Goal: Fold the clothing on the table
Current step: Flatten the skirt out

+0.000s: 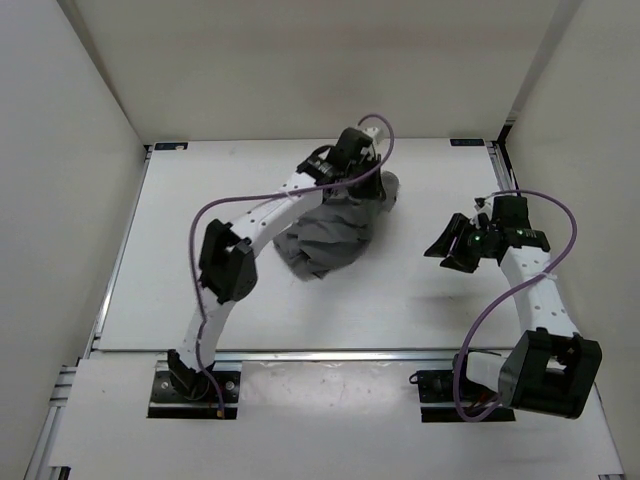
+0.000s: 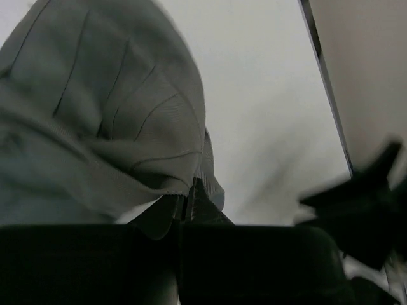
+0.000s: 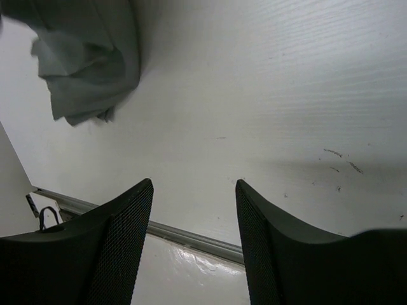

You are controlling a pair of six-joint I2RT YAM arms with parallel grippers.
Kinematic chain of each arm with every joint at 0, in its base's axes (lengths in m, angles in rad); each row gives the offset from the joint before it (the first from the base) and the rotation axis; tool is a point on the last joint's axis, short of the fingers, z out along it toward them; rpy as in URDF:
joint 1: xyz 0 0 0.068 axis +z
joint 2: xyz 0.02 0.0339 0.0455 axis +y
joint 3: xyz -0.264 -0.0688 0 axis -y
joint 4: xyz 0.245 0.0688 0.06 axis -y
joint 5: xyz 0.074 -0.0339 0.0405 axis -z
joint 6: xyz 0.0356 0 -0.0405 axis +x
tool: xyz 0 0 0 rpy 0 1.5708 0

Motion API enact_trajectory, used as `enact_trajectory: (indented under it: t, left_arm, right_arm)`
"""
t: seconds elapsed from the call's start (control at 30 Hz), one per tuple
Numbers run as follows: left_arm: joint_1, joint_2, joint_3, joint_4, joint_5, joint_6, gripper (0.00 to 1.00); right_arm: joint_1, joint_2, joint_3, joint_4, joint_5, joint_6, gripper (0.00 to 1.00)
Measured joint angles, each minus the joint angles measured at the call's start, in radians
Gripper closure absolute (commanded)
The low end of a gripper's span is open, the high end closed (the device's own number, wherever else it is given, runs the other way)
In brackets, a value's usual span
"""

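The grey clothing (image 1: 335,230) hangs bunched and wrinkled from my left gripper above the white table (image 1: 200,230), a little behind its middle. My left gripper (image 1: 368,172) is at the clothing's far right end, shut on a hem of the clothing (image 2: 127,114), which drapes over its fingertips (image 2: 202,197). To the right of the clothing, apart from it, my right gripper (image 1: 447,246) hangs open over bare table with nothing between its fingers (image 3: 124,222). In the right wrist view an edge of the clothing (image 3: 89,57) shows at the top left.
White walls close in the table on the left, back and right. A silver rail (image 3: 191,234) runs along the table's edge. The right arm shows as a dark blur (image 2: 362,203) in the left wrist view. Purple cables loop above both arms.
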Motion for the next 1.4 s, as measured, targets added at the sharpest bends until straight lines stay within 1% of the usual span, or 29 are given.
enact_trajectory:
  t: [0.03, 0.1, 0.2, 0.27, 0.33, 0.43, 0.5, 0.57, 0.67, 0.77, 0.93, 1.07, 1.27, 1.4]
  left_arm:
    - [-0.016, -0.092, -0.151, 0.058, 0.031, 0.003, 1.0]
    - [-0.036, -0.257, -0.373, 0.141, 0.111, -0.005, 1.0]
    - [-0.015, -0.504, -0.681, 0.275, 0.226, -0.032, 1.0]
    - [0.02, -0.656, -0.872, 0.327, 0.248, -0.045, 1.0]
    - [0.06, -0.788, -1.055, 0.344, 0.246, -0.055, 1.0]
    - [0.124, -0.902, -1.307, 0.37, 0.232, -0.077, 1.0]
    - [0.149, -0.913, -1.439, 0.369, 0.21, -0.089, 1.0]
    - [0.151, -0.906, -1.522, 0.341, 0.19, -0.097, 1.0]
    - [0.148, -0.914, -1.577, 0.287, 0.151, -0.099, 1.0]
    - [0.171, -0.965, -1.58, 0.25, 0.09, -0.102, 1.0]
    - [0.293, -1.11, -1.573, 0.174, -0.051, -0.089, 1.0]
    - [0.357, -1.145, -1.572, 0.115, -0.129, -0.06, 1.0]
    - [0.328, -1.144, -1.631, 0.086, -0.146, -0.058, 1.0]
    - [0.297, -1.128, -1.637, 0.084, -0.138, -0.066, 1.0]
  right_arm:
    - [-0.005, 0.0, -0.004, 0.002, 0.0, 0.0, 0.4]
    - [-0.014, 0.0, -0.016, 0.001, -0.001, 0.0, 0.4]
    - [-0.022, 0.0, -0.025, 0.001, 0.0, 0.0, 0.4]
    - [-0.023, 0.004, -0.025, 0.003, 0.0, 0.0, 0.4]
    - [-0.023, 0.013, -0.025, 0.007, -0.002, 0.0, 0.4]
    - [-0.019, 0.036, -0.025, 0.013, -0.005, 0.002, 0.4]
    - [-0.014, 0.054, -0.025, 0.018, -0.008, 0.004, 0.4]
    - [-0.005, 0.069, -0.025, 0.026, -0.016, 0.005, 0.4]
    - [0.037, 0.093, -0.025, 0.03, -0.034, 0.005, 0.4]
    - [0.126, 0.127, -0.027, 0.036, -0.05, 0.008, 0.4]
    - [0.259, 0.151, -0.113, 0.115, -0.129, 0.06, 0.4]
    - [0.307, 0.208, -0.177, 0.156, -0.19, 0.106, 0.41]
    - [0.396, 0.323, -0.174, 0.243, -0.26, 0.142, 0.41]
    - [0.441, 0.422, -0.142, 0.311, -0.305, 0.18, 0.41]
